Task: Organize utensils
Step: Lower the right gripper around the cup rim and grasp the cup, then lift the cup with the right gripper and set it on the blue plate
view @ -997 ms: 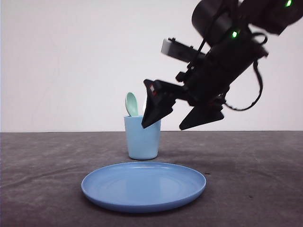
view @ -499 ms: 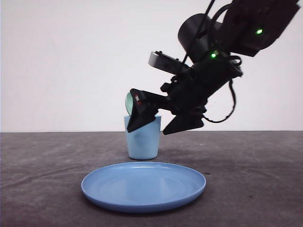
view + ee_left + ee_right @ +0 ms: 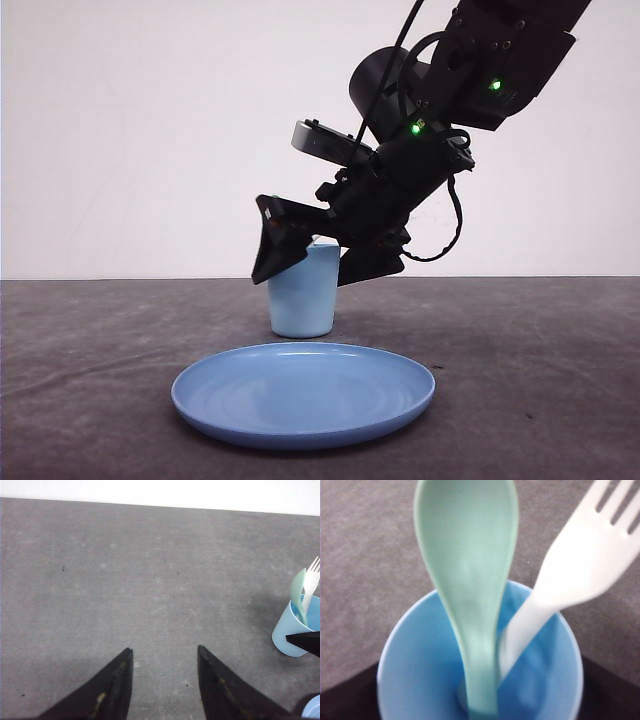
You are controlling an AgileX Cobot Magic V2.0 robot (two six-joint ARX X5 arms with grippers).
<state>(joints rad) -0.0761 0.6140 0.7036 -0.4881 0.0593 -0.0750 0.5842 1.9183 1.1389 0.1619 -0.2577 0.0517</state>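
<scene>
The pale mint-green plastic spoon (image 3: 470,580) and the small white plastic fork (image 3: 570,570) both stand in the light blue plastic cup (image 3: 300,290), behind the round blue plate (image 3: 300,395). The right gripper (image 3: 320,255) hangs spread wide at the cup's top, probably reaching for the cup. Next it must close gently on the cup. The left gripper (image 3: 165,680) is spread over bare table.

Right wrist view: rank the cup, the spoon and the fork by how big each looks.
1. light blue cup, widest across the picture.
2. mint-green spoon.
3. white fork, cut off at the edge, so its place is unsure.
Both utensils rise toward the camera, so they look bigger than they are.
</scene>
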